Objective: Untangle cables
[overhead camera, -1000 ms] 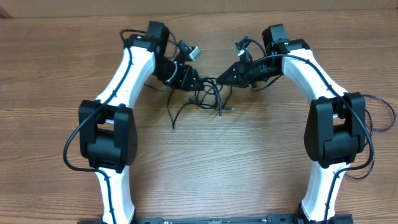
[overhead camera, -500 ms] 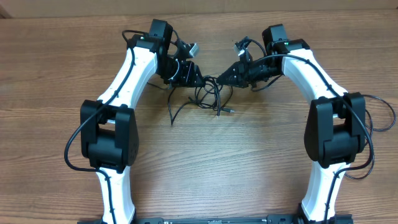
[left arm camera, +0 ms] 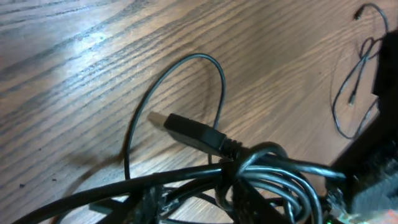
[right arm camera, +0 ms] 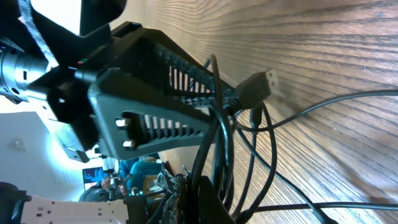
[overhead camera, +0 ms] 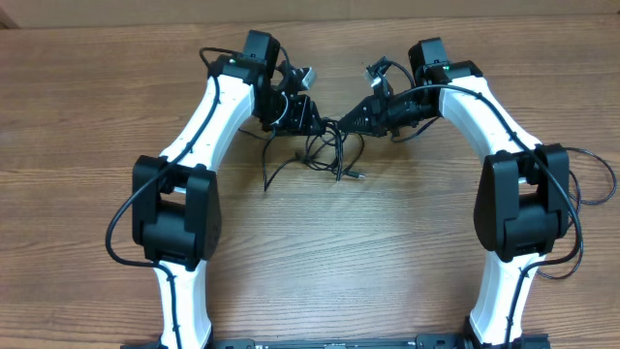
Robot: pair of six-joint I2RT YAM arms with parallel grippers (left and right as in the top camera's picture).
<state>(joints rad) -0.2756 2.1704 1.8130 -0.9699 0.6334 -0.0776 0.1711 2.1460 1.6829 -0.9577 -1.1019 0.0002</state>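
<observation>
1. Step in hand: the cables (overhead camera: 329, 145) hang as one knot above the tabletop (overhead camera: 387, 252), far middle, between the two claws. I judge this an early pulling-apart stage, since only one cord lies free of the rest.
2. Left claw (overhead camera: 308, 114): it sits at the knot's left edge. The right wrist view shows its slatted fingers (right arm camera: 168, 127) drawing near each other at the tips, with strands crossing them; I cannot tell whether they clamp a strand or merely stand close.
3. Right claw (overhead camera: 351, 119): its fingers are together at the knot's right edge, and strands run up toward its tips; the pinch itself is hidden, so I do not claim a hold.
4. Left wrist view: a flat plug (left arm camera: 186, 132) juts from a coil (left arm camera: 267, 171) of several loops, and one thin loop arches over the wood behind it.
5. Next move, as I judge it: one claw anchors the knot while the other takes a single strand or the plug end and draws it outward, low and slowly; the plug is the plainest thing to seize.
6. Surroundings and obstacles: two loose tails (overhead camera: 269, 179) trail toward the near side, one of them ending in a small connector (overhead camera: 358, 174). The thicker harness lead (overhead camera: 593, 179) on the right arm (overhead camera: 484, 107) is not part of the job. The claws sit near each other, so a wide pull risks contact; thin cords may also snag on the slatted fingers.
</observation>
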